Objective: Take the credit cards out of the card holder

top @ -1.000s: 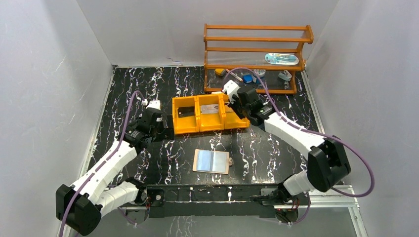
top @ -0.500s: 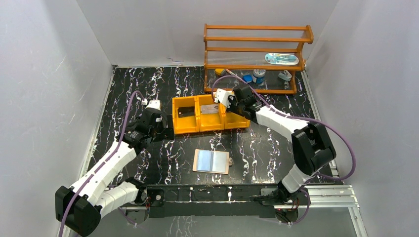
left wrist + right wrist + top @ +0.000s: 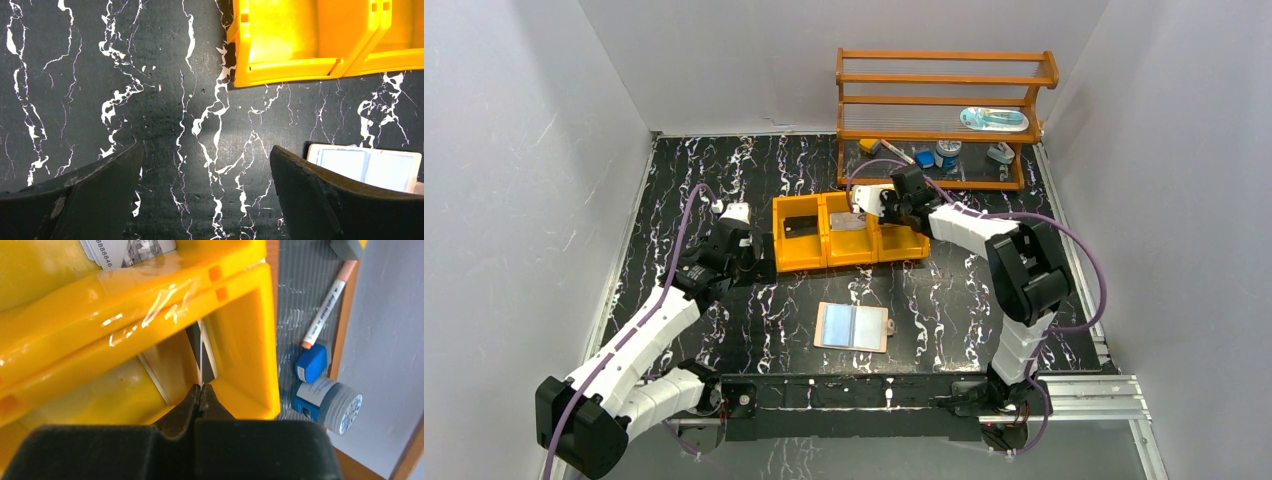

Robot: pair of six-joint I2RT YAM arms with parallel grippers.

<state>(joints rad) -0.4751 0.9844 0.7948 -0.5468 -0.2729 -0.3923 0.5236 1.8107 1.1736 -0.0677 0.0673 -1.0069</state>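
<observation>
The card holder (image 3: pixel 852 327) lies open and flat on the table near the front, silvery blue inside; its corner shows in the left wrist view (image 3: pixel 367 167). My right gripper (image 3: pixel 886 205) is over the right compartment of the orange tray (image 3: pixel 849 260). In the right wrist view it (image 3: pixel 201 390) is shut on a thin credit card (image 3: pixel 201 355) seen edge-on, standing inside that compartment. A grey card (image 3: pixel 852 222) lies in the middle compartment and a dark card (image 3: pixel 801 226) in the left one. My left gripper (image 3: pixel 749 250) is open and empty beside the tray's left end, over bare table (image 3: pixel 205 200).
A wooden rack (image 3: pixel 944 110) stands at the back right behind the tray, with a marker (image 3: pixel 322 310), a blue cap (image 3: pixel 311 363) and a small jar (image 3: pixel 332 405) on its bottom shelf. White walls close in left, right and back.
My right arm has folded in and its wrist has moved left and down, bringing the held card into the tray's right compartment. The left arm and the card holder have not moved.
</observation>
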